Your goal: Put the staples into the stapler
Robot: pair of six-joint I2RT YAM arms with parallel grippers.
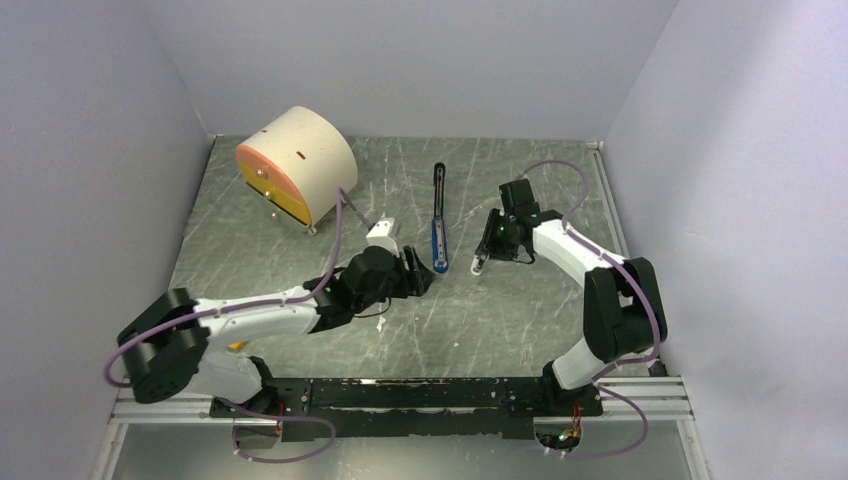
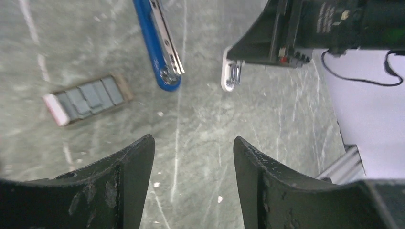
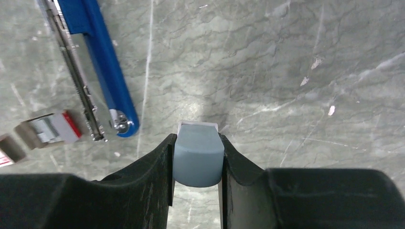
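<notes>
The stapler (image 1: 438, 215) lies opened out flat at the table's middle, a long blue body (image 3: 102, 71) with a silvery rail (image 3: 76, 81) beside it. Left of its near end the dark-grey staples (image 2: 88, 95) lie in a small open red-and-white box (image 3: 50, 129). My left gripper (image 2: 192, 139) hovers open over bare table just short of them, with nothing between its fingers. My right gripper (image 3: 197, 138) is shut on a light-blue and white oblong piece (image 3: 198, 157), right of the stapler's near end (image 2: 167, 78). Metal prongs show at that piece's tip (image 2: 232, 75).
A cream drum with an orange face (image 1: 295, 175) stands at the back left. A second small open box part (image 3: 9, 150) lies beside the staple box. Walls close in the table on three sides, and an aluminium rail (image 1: 400, 395) runs along the near edge.
</notes>
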